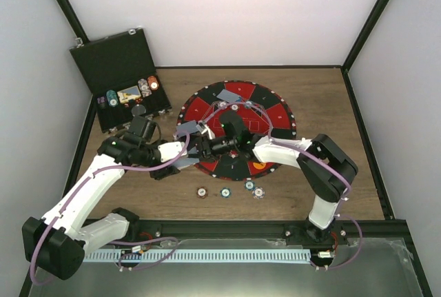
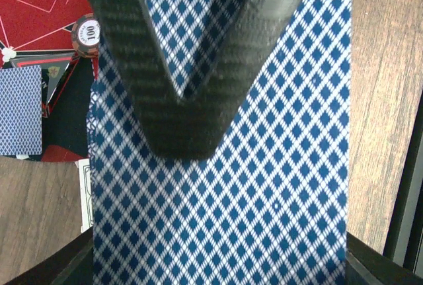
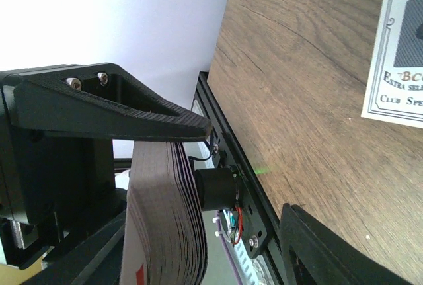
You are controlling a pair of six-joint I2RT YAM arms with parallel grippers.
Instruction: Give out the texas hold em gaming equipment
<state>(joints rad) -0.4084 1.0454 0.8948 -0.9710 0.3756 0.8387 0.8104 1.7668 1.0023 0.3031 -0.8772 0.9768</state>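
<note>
Gripping the deck (image 2: 218, 205) flat, blue-diamond backs up, in the left gripper (image 2: 188, 141), at the mat's (image 1: 275, 114) left edge. Straddling the deck's edge with the right gripper (image 3: 250, 169), fingers apart: upper one at the deck's face, lower one clear. On the mat just beside, a brown chip (image 2: 86, 34) and one face-down card (image 2: 20, 110). Near the table's (image 1: 344, 173) front edge, four chips (image 1: 225, 191) in a row. At the far-left corner, an open case (image 1: 114, 59) with more chips (image 1: 148, 87).

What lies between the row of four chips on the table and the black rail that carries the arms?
Nothing: the top view shows only bare wooden table between the four chips and the rail.
</note>
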